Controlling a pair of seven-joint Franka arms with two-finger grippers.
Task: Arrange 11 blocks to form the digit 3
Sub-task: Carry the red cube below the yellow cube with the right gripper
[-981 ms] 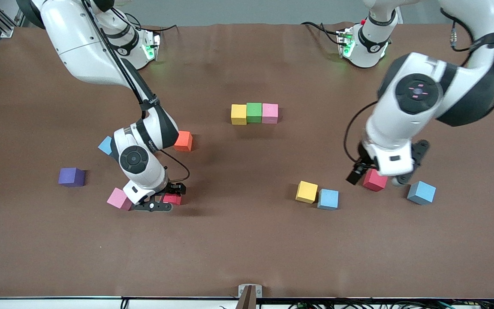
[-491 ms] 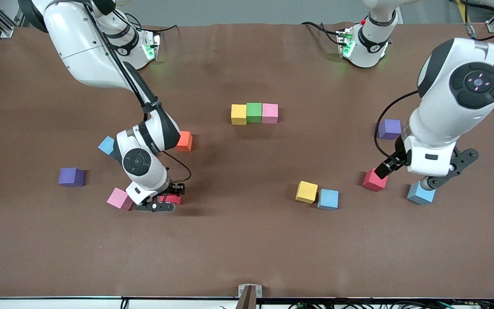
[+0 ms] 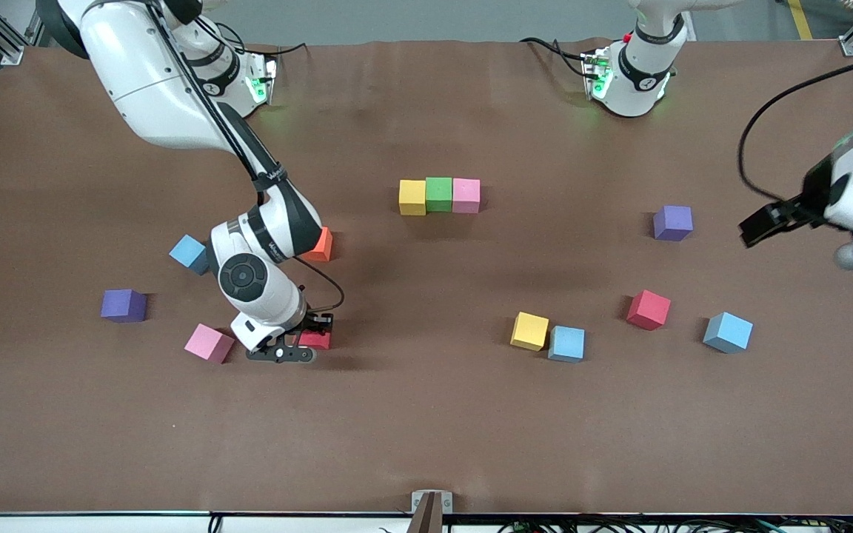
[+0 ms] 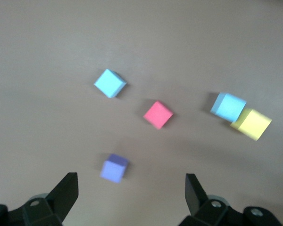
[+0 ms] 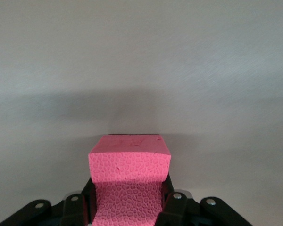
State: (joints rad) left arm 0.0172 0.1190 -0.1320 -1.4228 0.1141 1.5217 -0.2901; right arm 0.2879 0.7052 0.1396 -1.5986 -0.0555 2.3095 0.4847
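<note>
Count: Thirteen cubes on the brown table: three light blue, two pink, two yellow, two red, two purple, one green, one orange.
Lower frame: The right pincer is down at the table, its fingers clamped on the red cube. A pink cube lies just beside it, toward the right arm's end.
Level with it: A yellow-and-blue pair sits touching. The second red cube and a lone blue cube stand apart, toward the left arm's end.
Mid frame: The orange cube is partly hidden by the right arm. Another blue cube and the two purple ones are scattered.
Upper middle: The row of three is yellow, green, pink, all touching.
Left pincer: Fingers spread wide, holding nothing, high over the left arm's end.
Change: A second ago the left pincer hung over the second red cube. It has swung away, uncovering a purple cube. The right pincer has closed.
</note>
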